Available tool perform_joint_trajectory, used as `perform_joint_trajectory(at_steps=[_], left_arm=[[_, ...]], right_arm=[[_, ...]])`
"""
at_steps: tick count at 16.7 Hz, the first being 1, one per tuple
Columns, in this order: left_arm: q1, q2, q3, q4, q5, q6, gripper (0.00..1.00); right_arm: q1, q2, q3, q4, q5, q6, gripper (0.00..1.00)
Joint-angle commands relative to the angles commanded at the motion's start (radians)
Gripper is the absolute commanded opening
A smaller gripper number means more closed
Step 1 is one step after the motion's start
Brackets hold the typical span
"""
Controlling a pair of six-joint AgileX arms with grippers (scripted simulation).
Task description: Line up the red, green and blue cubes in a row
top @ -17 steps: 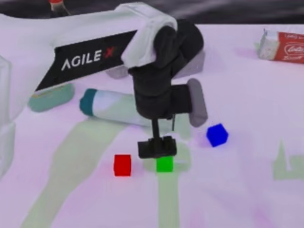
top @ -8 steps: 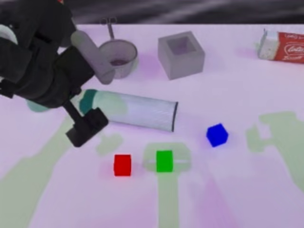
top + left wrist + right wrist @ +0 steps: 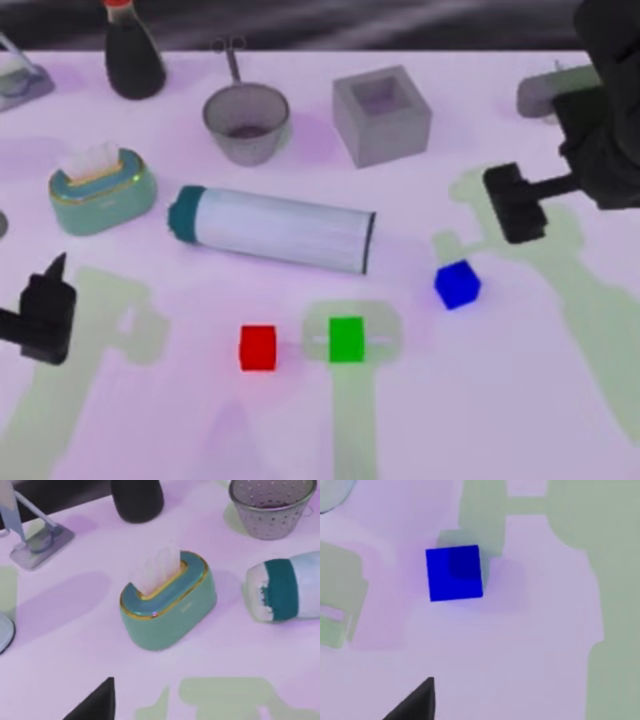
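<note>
Cubes are shown at the moment of hand-over between arms. Since a second ago the left gripper (image 3: pixel 40 318), which was then poised directly over the green cube (image 3: pixel 346 339), has been drawn back to the 9 o'clock edge of the desk (image 3: pixel 480 400), while the right gripper (image 3: pixel 517 203), absent from the earlier top views, has been brought in from 3 o'clock and is now held near the blue cube (image 3: pixel 457 284), at that cube's 1 o'clock. The cubes themselves are unchanged in position. Two cubes may therefore be judged placed, and the third is the step in hand. The red cube (image 3: pixel 257 347) and the green cube are set square and level with each other at about 6 o'clock of the desk, apart by roughly a cube's width; the blue cube lies apart at the green cube's 2 o'clock, out of the line and turned at an angle. In the right wrist view the blue cube (image 3: pixel 455 573) is seen as a plain, deep-blue solid with sharp edges, resting free on the desk. Nothing is held by either arm; how far the jaws of either gripper stand apart cannot be told. A white cylinder (image 3: pixel 275 228) lies beyond the row, clear of it.
</note>
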Motion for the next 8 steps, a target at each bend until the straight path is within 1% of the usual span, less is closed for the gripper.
perform_joint_trajectory(at_steps=[4, 8], left_arm=[[0.105, -0.349, -0.262, 0.188, 0.005, -0.13, 1.0], [0.164, -0.547, -0.417, 0.311, 0.01, -0.211, 1.0]], right_arm=[[0.066, 0.305, 0.251, -0.154, 0.0, 0.012, 1.0], [0.107, 0.49, 0.412, -0.242, 0.002, 0.019, 1.0]])
